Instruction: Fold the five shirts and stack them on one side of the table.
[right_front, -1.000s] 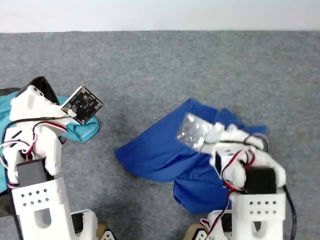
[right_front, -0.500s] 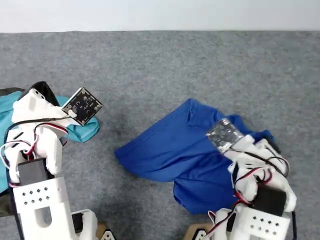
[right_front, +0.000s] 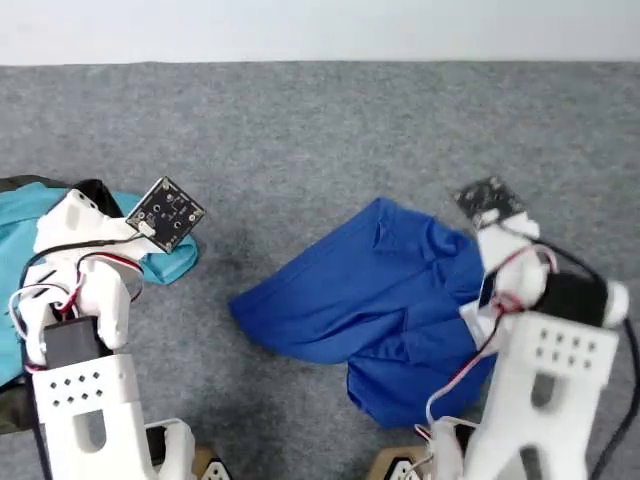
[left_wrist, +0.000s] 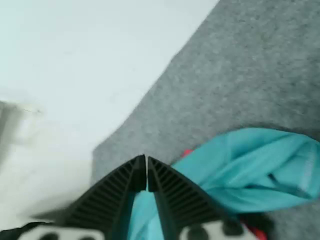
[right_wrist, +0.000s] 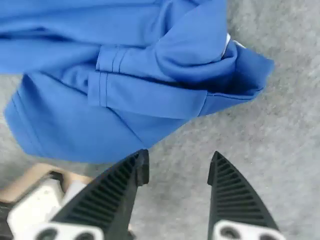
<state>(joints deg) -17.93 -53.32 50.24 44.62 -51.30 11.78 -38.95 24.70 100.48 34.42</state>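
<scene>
**A:** On the grey felt table (right_front: 300, 140), towards the right arm's side, what is lying there?

**B:** A crumpled royal-blue fabric shirt (right_front: 370, 300) is lying there, spreading from the middle of the felt to the right arm's base. It is bunching up, with one stitched sleeve folding over the body.

**A:** And the right gripper (right_wrist: 177, 170)?

**B:** It is hanging over bare felt just beside the shirt's edge. Its black ridged fingers (right_wrist: 125, 177) are standing wide apart, gripping nothing, and grey felt is showing between them.

**A:** Where is the other garment sitting?

**B:** A rumpled turquoise fabric shirt (right_front: 20, 240) is lying at the table's left edge, partly under the left arm and well apart from the blue one. In the left wrist view a small red scrap (left_wrist: 186, 152) is peeking out from beneath it.

**A:** Is the left gripper (left_wrist: 146, 175) holding it?

**B:** Its two fingers are pressing together at the tips, with nothing showing between them there. The turquoise cloth is lying just beyond and below them, and the felt's far border is meeting a white surface (left_wrist: 90, 55).
</scene>
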